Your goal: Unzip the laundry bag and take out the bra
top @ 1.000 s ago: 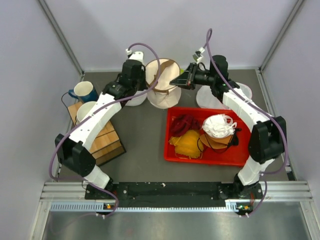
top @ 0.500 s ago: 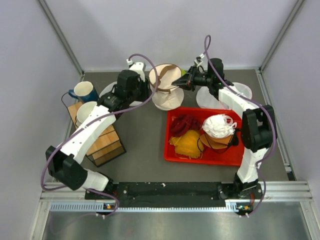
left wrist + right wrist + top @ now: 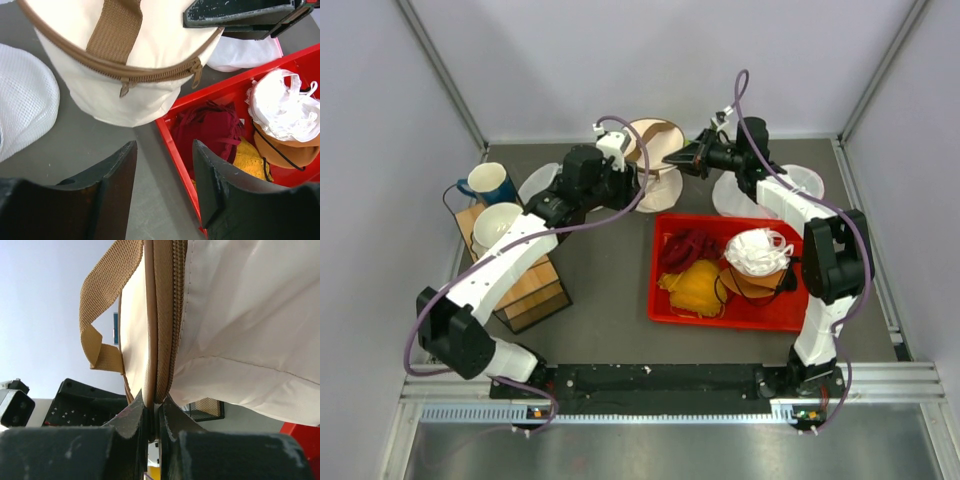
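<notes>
Your left gripper (image 3: 165, 150), jaws apart, has bare table beneath it up to the laundry bag (image 3: 130, 65). The red tray (image 3: 170, 145) wall bounds that gap on one side, a white mesh pouch (image 3: 22, 95) on the other. The right gripper (image 3: 205, 17), clamped on the bag's rim, blocks the far edge. One zipper pull (image 3: 123, 90) hangs exposed.
</notes>
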Motion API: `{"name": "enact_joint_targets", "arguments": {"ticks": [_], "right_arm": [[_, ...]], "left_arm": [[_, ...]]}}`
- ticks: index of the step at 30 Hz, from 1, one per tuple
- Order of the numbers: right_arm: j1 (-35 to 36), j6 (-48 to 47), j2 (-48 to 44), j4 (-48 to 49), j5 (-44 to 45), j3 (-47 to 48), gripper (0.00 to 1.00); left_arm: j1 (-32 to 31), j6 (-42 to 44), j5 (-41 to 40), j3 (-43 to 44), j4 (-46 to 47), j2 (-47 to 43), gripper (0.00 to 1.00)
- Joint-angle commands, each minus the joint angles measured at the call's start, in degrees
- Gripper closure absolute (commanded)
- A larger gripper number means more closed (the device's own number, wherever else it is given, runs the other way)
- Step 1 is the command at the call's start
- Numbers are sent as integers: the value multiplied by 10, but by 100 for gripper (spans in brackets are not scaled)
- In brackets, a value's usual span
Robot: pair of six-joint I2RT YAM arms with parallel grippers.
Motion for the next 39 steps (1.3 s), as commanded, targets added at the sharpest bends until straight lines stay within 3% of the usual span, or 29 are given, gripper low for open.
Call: {"name": "enact_joint_targets", "arguments": {"ticks": [1,10,28,35,39], "right_arm": [[-2,15,-34,56,-12,6,100],[-1,-14,-48,21,-2,9,100],[-1,50,-39,112,-27,-7,100],[-1,55,-39,115,-32,-5,100],[0,60,-37,129,-37,-10,100]], "left_arm": [[3,36,10,52,38,35,49],[18,50,6,83,28,50,49],[20,62,5,106,42,84,50],[21,65,-7,101,53,72,54],[21,65,-7,90,62,54,67]]}}
